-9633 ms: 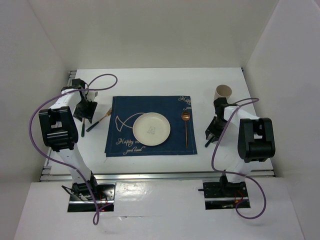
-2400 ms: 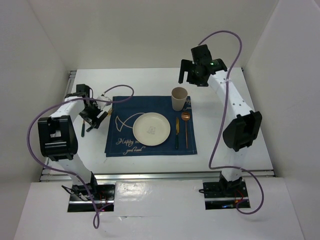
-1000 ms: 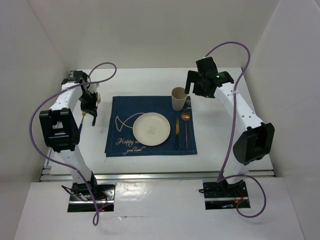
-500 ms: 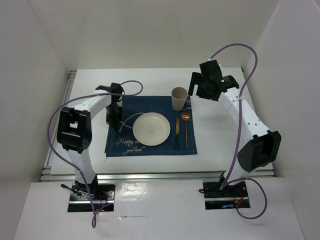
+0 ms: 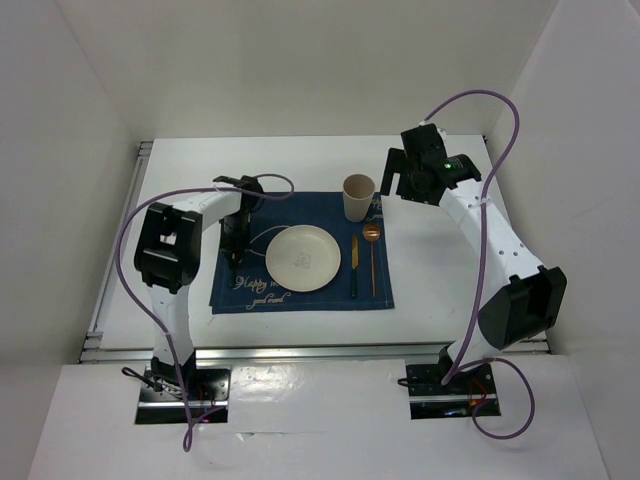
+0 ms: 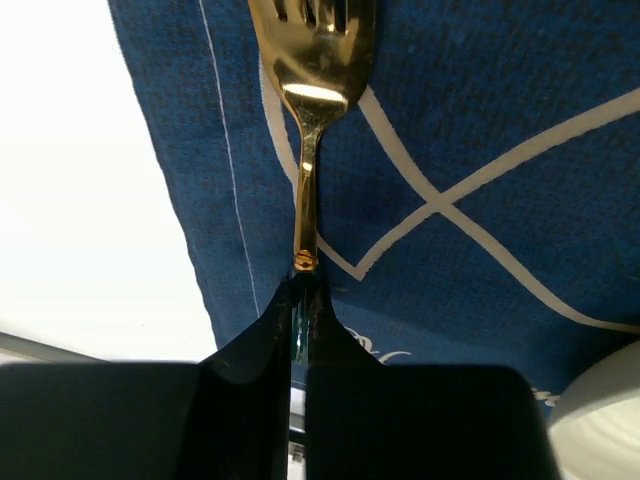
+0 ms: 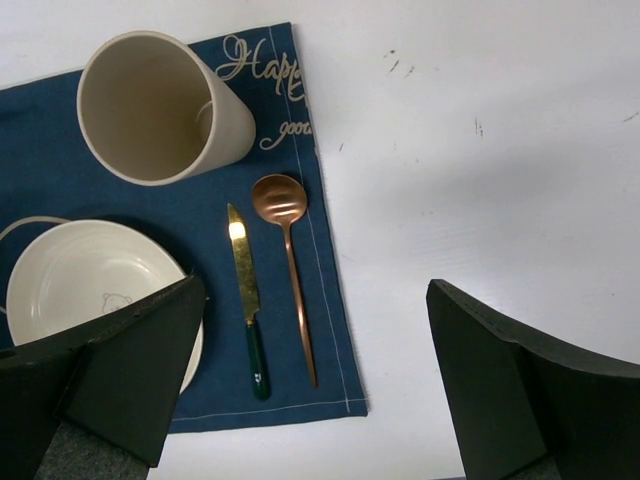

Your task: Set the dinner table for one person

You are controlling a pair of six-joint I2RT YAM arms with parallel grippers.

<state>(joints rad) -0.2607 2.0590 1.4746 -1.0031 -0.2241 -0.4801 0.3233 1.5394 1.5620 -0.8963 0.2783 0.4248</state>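
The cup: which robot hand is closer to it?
Right. The right hand hovers open just right of the cup; the left hand grips the fork across the plate.

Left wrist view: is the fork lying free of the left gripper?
No: the left gripper is shut on the handle end of the fork, whose tines are over the placemat.

The left fingers [image 6: 258, 330] have carried the fork [image 6: 310, 90] from the dinner table [image 6: 90, 200] onto the placemat [image 6: 470, 110].
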